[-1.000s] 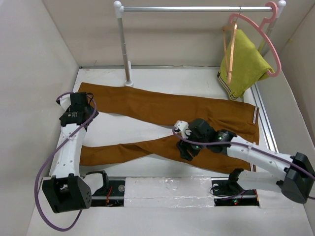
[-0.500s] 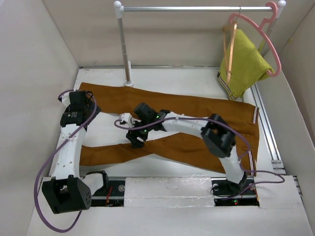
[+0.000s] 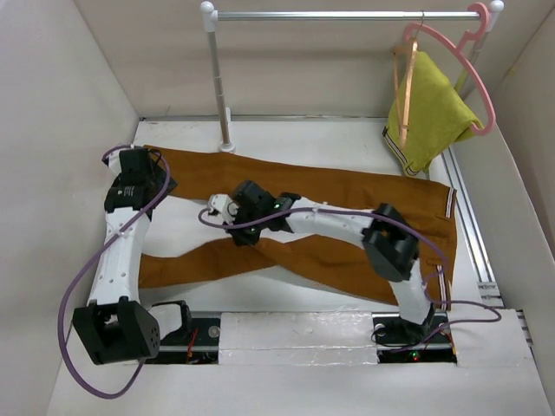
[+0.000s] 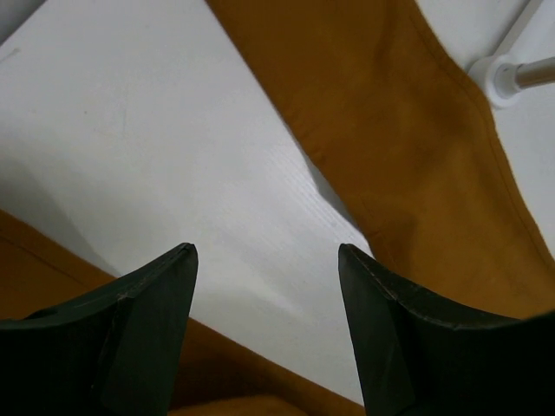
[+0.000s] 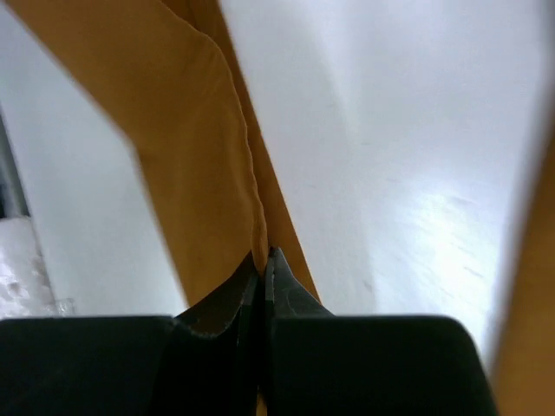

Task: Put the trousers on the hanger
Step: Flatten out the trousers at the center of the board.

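Trousers [image 3: 347, 191] lay flat on the white table [image 3: 186, 234], waistband off to the right and the two legs spreading apart toward the left. The right arm reached well across the table, and the right gripper [image 3: 232, 230] was down at the upper edge of the near leg. From the wrist camera its fingers [image 5: 286, 290] were pressed tight together with a raised fold of the rust-brown cloth [image 5: 191, 156] pinched at the tips.

Over on the left, the left gripper [image 3: 139, 165] hung near the end of the far leg. Its fingers [image 4: 156, 303] stood apart with nothing between them, bare table showing in the gap and trouser cloth [image 4: 408, 147] running past on both sides. The foot of the rail post [image 4: 512, 78] sat just beyond that cloth.

At the back right, the wooden hanger [image 3: 403, 82] hung from the rail [image 3: 347, 15], well apart from the trousers. It was right beside a pink hanger [image 3: 473, 74] carrying a yellow-green garment [image 3: 429, 113].
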Available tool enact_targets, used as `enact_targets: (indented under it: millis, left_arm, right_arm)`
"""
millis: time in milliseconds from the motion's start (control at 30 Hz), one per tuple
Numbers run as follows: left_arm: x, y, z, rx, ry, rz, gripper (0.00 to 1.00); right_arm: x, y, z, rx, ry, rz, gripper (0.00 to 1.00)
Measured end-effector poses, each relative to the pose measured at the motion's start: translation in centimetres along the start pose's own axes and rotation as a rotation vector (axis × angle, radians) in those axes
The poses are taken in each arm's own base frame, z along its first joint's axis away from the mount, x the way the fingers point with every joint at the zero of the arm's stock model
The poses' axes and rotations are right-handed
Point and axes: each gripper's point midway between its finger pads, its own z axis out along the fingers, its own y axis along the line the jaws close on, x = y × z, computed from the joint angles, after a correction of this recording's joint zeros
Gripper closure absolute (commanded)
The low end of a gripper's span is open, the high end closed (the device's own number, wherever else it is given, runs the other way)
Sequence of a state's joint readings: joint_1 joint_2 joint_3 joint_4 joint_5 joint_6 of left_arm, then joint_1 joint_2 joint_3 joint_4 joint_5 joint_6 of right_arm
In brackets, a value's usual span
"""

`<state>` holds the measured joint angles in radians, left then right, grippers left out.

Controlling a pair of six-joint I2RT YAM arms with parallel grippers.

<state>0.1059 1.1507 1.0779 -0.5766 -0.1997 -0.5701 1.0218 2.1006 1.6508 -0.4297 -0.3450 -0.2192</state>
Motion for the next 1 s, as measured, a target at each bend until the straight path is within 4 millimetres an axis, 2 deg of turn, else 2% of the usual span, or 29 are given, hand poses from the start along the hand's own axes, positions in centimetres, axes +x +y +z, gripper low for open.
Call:
enact_targets:
  millis: [67, 133, 200, 233, 267, 300, 333, 367, 433, 467, 533, 567, 600, 633, 700, 800, 900, 1000]
  left_arm:
    - [-1.1, -0.7, -0.1, 0.012, -0.015, 0.004, 0.38]
    - [-2.2, -1.4, -0.4, 0.027, -0.039, 0.005, 0.38]
    - [-2.9, -1.6, -0.7, 0.033, -0.064, 0.009, 0.38]
    - [-3.1, -1.6, -0.8, 0.033, -0.072, 0.012, 0.38]
    - [-3.2, -1.4, -0.8, 0.028, -0.075, 0.015, 0.37]
    - [-3.1, -1.2, -0.6, 0.025, -0.077, 0.017, 0.37]
    - [-2.9, -0.7, -0.4, 0.017, -0.075, 0.017, 0.35]
    - [-2.5, -0.1, -0.1, 0.001, -0.066, 0.019, 0.35]
    - [-1.6, 1.0, 0.5, -0.029, -0.043, 0.028, 0.32]
    - [-1.0, 1.5, 0.8, -0.044, -0.028, 0.035, 0.31]
    - [0.1, 2.4, 1.0, -0.072, 0.011, 0.057, 0.30]
    - [0.4, 2.7, 1.1, -0.081, 0.024, 0.069, 0.30]
    - [0.6, 2.9, 1.1, -0.089, 0.031, 0.079, 0.30]
    - [0.7, 3.1, 1.2, -0.103, 0.033, 0.087, 0.30]
    - [1.0, 3.7, 1.4, -0.128, 0.048, 0.105, 0.31]
    - [1.6, 4.2, 2.2, -0.171, 0.074, 0.136, 0.32]
    - [3.3, 5.2, 4.7, -0.249, 0.153, 0.194, 0.38]
    - [6.6, 6.8, 8.0, -0.352, 0.290, 0.270, 0.40]
  right_arm:
    - [-2.5, -0.4, -3.9, 0.099, -0.062, -0.024, 1.00]
    - [-5.2, 0.4, -8.8, 0.165, -0.161, -0.058, 0.99]
    - [-6.8, 2.4, -13.2, 0.195, -0.264, -0.099, 0.95]
    - [-6.8, 3.8, -14.5, 0.192, -0.293, -0.116, 0.91]
    - [-6.4, 5.5, -15.2, 0.172, -0.313, -0.139, 0.79]
    - [-5.2, 7.5, -15.0, 0.139, -0.309, -0.160, 0.73]
    - [-4.1, 8.9, -14.6, 0.107, -0.294, -0.175, 0.59]
    - [-1.5, 11.2, -13.2, 0.048, -0.239, -0.199, 0.52]
    - [3.9, 14.1, -10.0, -0.053, -0.106, -0.212, 0.40]
    - [7.3, 14.8, -8.7, -0.090, -0.014, -0.210, 0.32]
    - [13.3, 15.1, -7.7, -0.124, 0.155, -0.178, 0.27]
    - [15.0, 14.9, -7.9, -0.122, 0.211, -0.164, 0.27]
    - [15.8, 14.7, -8.2, -0.119, 0.243, -0.154, 0.27]
    - [15.6, 14.5, -8.6, -0.108, 0.247, -0.155, 0.27]
    - [13.6, 14.2, -9.2, -0.090, 0.215, -0.163, 0.28]
    - [8.6, 13.9, -10.2, -0.063, 0.109, -0.186, 0.29]
    - [4.5, 13.5, -12.4, -0.038, -0.007, -0.194, 0.28]
    - [1.8, 11.9, -15.4, 0.013, -0.110, -0.175, 0.28]
